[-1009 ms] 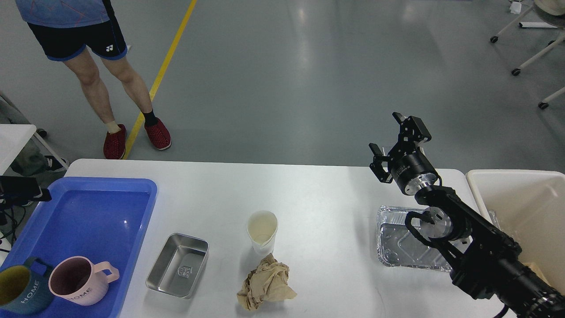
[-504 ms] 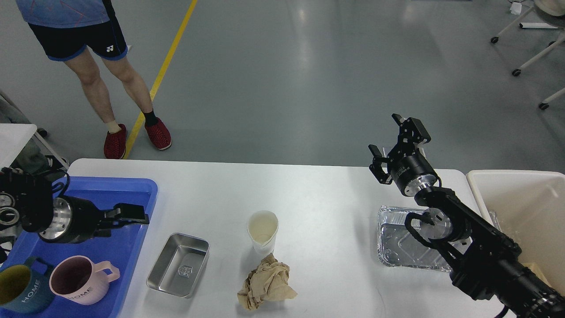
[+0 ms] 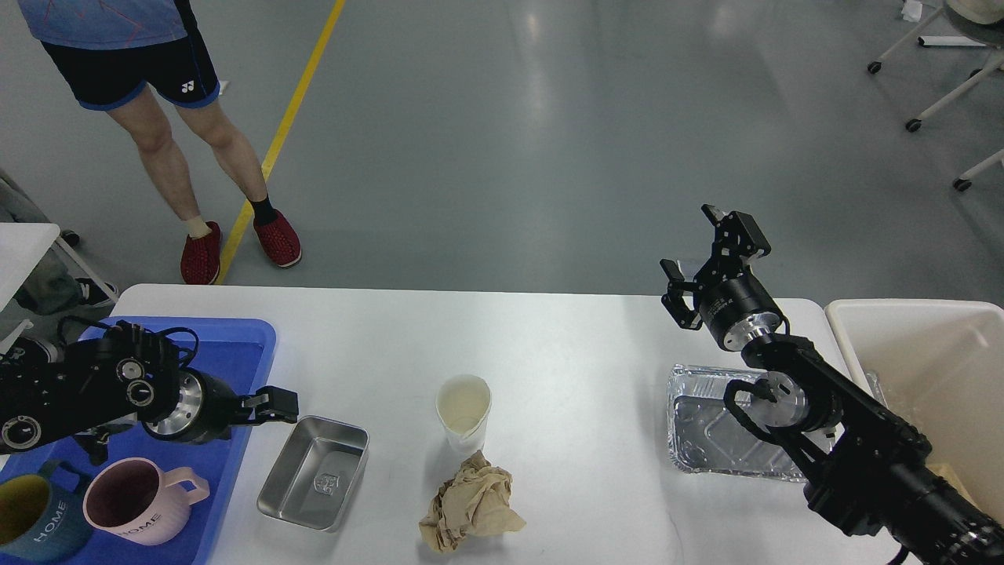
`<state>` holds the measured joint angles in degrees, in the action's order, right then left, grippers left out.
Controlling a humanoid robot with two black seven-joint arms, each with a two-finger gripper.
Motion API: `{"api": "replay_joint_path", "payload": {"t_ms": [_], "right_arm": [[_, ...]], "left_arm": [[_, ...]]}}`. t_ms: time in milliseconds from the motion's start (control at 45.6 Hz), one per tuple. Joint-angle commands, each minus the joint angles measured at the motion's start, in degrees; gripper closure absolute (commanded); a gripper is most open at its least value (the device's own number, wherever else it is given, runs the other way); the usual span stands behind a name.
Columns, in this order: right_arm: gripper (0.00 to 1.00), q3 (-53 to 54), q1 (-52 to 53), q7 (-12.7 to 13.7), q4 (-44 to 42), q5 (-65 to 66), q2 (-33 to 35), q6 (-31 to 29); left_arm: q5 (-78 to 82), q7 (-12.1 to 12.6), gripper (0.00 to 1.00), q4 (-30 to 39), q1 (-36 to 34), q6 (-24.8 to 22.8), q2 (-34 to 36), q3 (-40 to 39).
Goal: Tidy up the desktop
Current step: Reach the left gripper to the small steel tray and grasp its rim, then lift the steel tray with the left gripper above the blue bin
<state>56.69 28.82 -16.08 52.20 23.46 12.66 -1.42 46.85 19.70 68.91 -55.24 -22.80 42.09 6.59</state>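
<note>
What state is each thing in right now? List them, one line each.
Desktop: cluttered, not yet tidied.
Left tool: by the steel tin, open or shut unclear.
Right tool: open, raised, empty.
Steel tin: upright, empty.
Paper cup: upright, rim bent.
Paper wad: crumpled, beside the cup.
Foil tray: upright, empty, partly hidden by the arm.
Pink mug: upright in the blue tray.
Teal mug: upright in the blue tray.

Black jointed arms, silver wrist rings, looped black cables, black two-fingered tools
</note>
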Motion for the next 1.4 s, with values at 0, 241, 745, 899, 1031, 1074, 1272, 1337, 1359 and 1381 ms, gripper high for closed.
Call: {"api": "replay_joint_path", "payload": {"t_ms": [0, 241, 745, 899, 1031, 1074, 1272, 1337, 1359, 1381], "right_arm": [[0.00, 0.0, 0.0, 0.0, -0.1, 0.0, 0.0, 0.0], [0.00, 0.0, -0.1, 0.0, -0.1, 0.0, 0.0, 0.0], [0.00, 0.0, -0.6, 0.0, -0.1, 0.0, 0.5, 0.0], [0.00, 0.1, -0.6, 0.0, -0.1, 0.0, 0.6, 0.0], [0.00, 0.1, -0.7, 0.0, -0.1, 0.0, 0.6, 0.0], [0.00, 0.1, -0.6, 0.0, -0.1, 0.0, 0.6, 0.0], [0.00, 0.1, -0.9, 0.0, -0.1, 0.0, 0.6, 0.0], [0.00, 0.1, -0.9, 0.0, -0.1, 0.0, 0.6, 0.0], [0.00, 0.1, -0.9, 0.0, -0.1, 0.0, 0.6, 0.0], [0.00, 0.1, -0.9, 0.0, -0.1, 0.0, 0.6, 0.0]], "left_arm": [[0.0, -0.2, 0.06, 0.0, 0.0, 0.9, -1.7, 2.2], [0.0, -0.3, 0.07, -0.1, 1.1, 2.9, -4.1, 3.3], [0.0, 0.1, 0.42, -0.2, 4.3, 6.9, -7.3, 3.4], [-0.1, 1.4, 0.72, -0.1, 4.4, 6.5, -7.0, 3.9], [-0.3, 4.6, 0.89, 0.0, 4.4, 6.4, -7.0, 3.9], [-0.3, 4.6, 0.93, 0.0, 4.4, 6.4, -7.1, 3.9], [-0.4, 4.7, 1.00, 0.4, 4.4, 5.7, -6.4, 3.8], [-0.4, 4.6, 1.00, 0.6, 4.2, 5.1, -6.3, 3.6], [-0.4, 4.6, 1.00, 0.7, 4.1, 5.0, -6.2, 3.5], [-0.4, 4.6, 1.00, 0.7, 4.0, 4.8, -6.1, 3.3]]}}
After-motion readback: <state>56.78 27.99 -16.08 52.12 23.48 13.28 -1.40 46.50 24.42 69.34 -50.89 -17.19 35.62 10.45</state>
